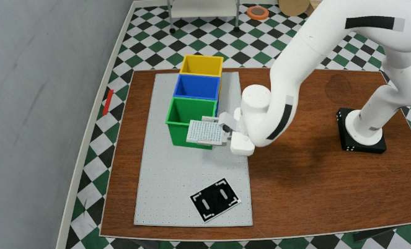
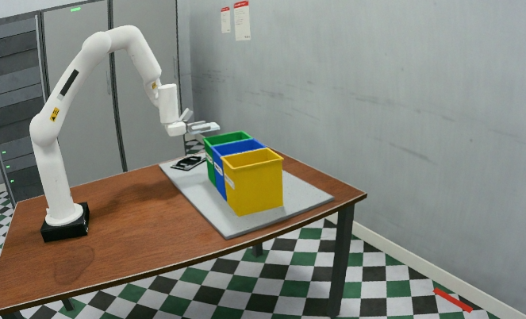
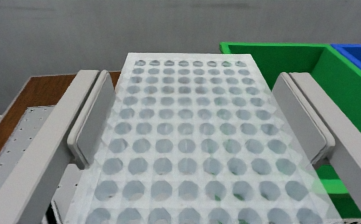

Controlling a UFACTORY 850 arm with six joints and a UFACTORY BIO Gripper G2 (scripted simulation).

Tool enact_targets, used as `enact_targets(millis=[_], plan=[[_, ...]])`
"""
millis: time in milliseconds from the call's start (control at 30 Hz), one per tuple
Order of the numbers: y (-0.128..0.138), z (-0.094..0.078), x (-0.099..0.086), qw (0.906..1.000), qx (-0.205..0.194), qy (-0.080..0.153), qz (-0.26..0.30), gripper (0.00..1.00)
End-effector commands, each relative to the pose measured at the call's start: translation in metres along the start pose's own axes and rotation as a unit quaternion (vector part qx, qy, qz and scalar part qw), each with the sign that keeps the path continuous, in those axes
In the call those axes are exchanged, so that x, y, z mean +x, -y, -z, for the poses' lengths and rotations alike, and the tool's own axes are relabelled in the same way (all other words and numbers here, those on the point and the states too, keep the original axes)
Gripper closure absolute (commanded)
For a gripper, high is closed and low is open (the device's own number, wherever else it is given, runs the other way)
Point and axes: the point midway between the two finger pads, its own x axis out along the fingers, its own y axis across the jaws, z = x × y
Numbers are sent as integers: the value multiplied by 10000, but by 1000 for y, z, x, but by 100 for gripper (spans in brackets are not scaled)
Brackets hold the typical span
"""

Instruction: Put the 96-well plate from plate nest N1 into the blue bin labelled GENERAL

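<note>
My gripper is shut on the 96-well plate, one finger along each long side. The plate is level, higher than the bin rims. In the top view it overlaps the front right part of the green bin. The blue bin stands upright between the green bin and the yellow bin. Both of these are upright too. The plate nest N1 is empty.
The bins and nest stand on a grey perforated board on the wooden table. The three bins stand close together in a row. A grey wall rises beyond the table's far side from the arm base.
</note>
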Motion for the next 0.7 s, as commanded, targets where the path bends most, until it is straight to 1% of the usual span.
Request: enact_targets(millis=[0,67,567,667], plan=[[11,-1,4,10000,7,12,-2,100],[11,-1,4,10000,7,12,-2,100],[59,0,19,10000,6,12,-2,100],[62,0,20,10000,5,13,-2,100]])
